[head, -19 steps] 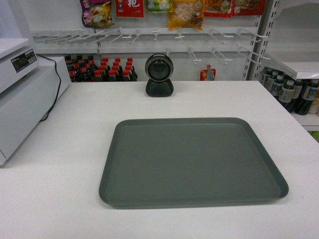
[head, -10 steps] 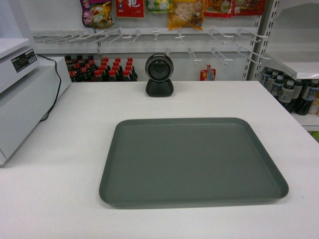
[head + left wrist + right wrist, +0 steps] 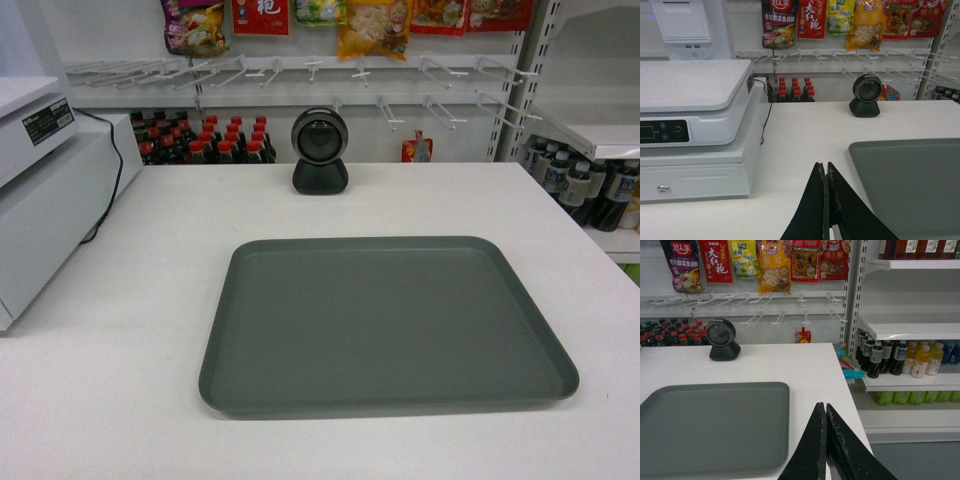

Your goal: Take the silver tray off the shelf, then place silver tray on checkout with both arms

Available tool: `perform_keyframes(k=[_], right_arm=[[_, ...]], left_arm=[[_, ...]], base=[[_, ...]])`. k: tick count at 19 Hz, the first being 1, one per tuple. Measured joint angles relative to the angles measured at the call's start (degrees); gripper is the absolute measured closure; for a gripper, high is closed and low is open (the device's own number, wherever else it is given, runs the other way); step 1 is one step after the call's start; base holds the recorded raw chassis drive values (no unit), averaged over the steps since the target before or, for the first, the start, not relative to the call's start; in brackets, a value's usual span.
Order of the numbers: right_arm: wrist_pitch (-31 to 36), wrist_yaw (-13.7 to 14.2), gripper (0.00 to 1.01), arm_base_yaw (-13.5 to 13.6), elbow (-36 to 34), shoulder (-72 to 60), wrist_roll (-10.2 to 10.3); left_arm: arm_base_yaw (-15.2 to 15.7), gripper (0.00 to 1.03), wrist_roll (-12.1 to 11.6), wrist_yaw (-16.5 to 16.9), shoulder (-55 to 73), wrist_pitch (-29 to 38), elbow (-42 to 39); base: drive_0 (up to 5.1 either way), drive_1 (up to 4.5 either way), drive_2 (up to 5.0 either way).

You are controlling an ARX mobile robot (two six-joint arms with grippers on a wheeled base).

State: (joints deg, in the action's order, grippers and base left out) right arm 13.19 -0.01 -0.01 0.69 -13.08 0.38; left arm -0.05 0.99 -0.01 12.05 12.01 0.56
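Observation:
The silver tray [image 3: 385, 325] lies flat on the white checkout [image 3: 120, 400], in the middle of the head view, with nothing on it. Neither arm shows in the head view. In the left wrist view my left gripper [image 3: 825, 165] is shut and holds nothing; it hangs above the counter just left of the tray [image 3: 910, 185]. In the right wrist view my right gripper [image 3: 823, 405] is also shut and holds nothing, above the counter just right of the tray [image 3: 710, 427]. A white shelf [image 3: 912, 330] stands at the right.
A white scale machine [image 3: 45, 190] with a black cable stands at the left of the counter. A black round scanner [image 3: 320, 150] sits at the counter's far edge. Bottles [image 3: 895, 357] fill the shelves to the right, where the counter's right edge [image 3: 852, 400] drops to the floor.

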Motion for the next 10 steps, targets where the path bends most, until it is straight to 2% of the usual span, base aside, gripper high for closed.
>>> perform_keyframes(k=[3, 4, 5, 6, 10], right_arm=[[-2.8, 0.0, 0.98, 0.0, 0.0, 2.8, 0.0], [-4.2, 0.0, 0.98, 0.0, 0.0, 3.8, 0.0], [-12.0, -0.1, 0.98, 0.0, 0.0, 8.8, 0.0], [-13.0, -0.1, 0.98, 0.0, 0.0, 12.8, 0.0], [-13.4, 0.0, 0.98, 0.0, 0.0, 12.9, 0.0]], left_arm=[[0.0, 1.02, 0.0, 0.0, -3.7, -4.4, 0.1], [0.0, 1.02, 0.0, 0.1, -9.0, -12.1, 0.0], [0.0, 1.02, 0.0, 0.1, -11.5, -11.5, 0.0], [0.0, 1.02, 0.0, -0.2, -11.5, -12.0, 0.3], [0.0, 1.02, 0.0, 0.0, -11.5, -12.3, 0.0]], base=[[0.0, 0.00, 0.0], [0.0, 0.00, 0.0], [0.0, 0.00, 0.0], [0.0, 0.00, 0.0], [0.0, 0.00, 0.0]])
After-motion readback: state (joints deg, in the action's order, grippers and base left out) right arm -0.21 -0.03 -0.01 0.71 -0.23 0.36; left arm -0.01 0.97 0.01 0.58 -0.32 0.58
